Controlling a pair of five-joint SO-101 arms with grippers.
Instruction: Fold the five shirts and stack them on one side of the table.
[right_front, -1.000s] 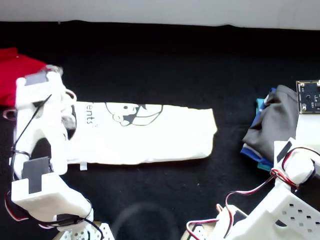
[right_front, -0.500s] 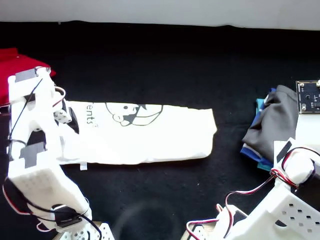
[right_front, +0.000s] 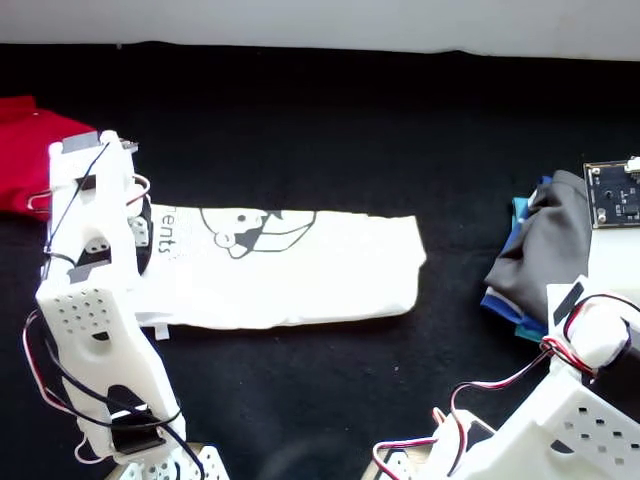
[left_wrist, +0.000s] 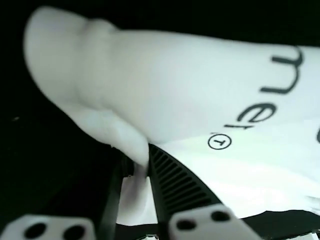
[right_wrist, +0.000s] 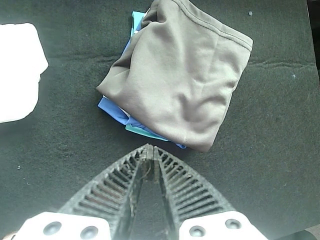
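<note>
The white shirt (right_front: 290, 265) lies in a long band mid-table. It is soft, light and limp, so it sags where unsupported. The left gripper (left_wrist: 144, 162) seems clamped on its end hem, a fair hold. The right gripper (right_wrist: 148, 150) is closed and empty beside the stack (right_wrist: 185, 85).

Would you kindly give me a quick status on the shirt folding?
Left gripper shut on white shirt. Right gripper shut, empty, by folded stack. Red shirt aside; nothing blocking.
</note>
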